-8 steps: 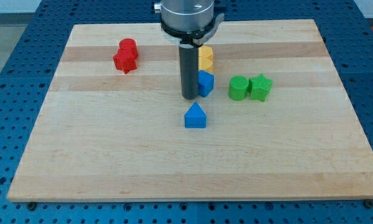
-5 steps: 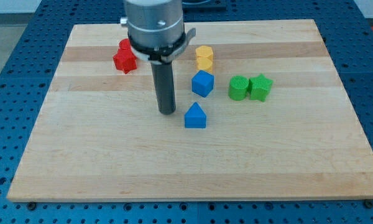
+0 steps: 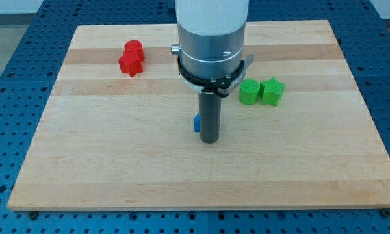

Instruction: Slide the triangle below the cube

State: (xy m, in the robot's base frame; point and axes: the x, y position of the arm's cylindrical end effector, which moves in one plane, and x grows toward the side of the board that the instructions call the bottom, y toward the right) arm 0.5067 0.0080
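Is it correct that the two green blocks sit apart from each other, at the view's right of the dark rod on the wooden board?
Not quite. The camera view shows the green round block and the green star-shaped block touching side by side, not apart. They do sit at the view's right of the dark rod, whose tip rests on the wooden board.

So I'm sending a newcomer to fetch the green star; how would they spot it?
Start at the wooden board and look to the view's right of the arm's rod. Two green blocks touch there; the green star is the right one, pointed, while the green cylinder beside it is rounded.
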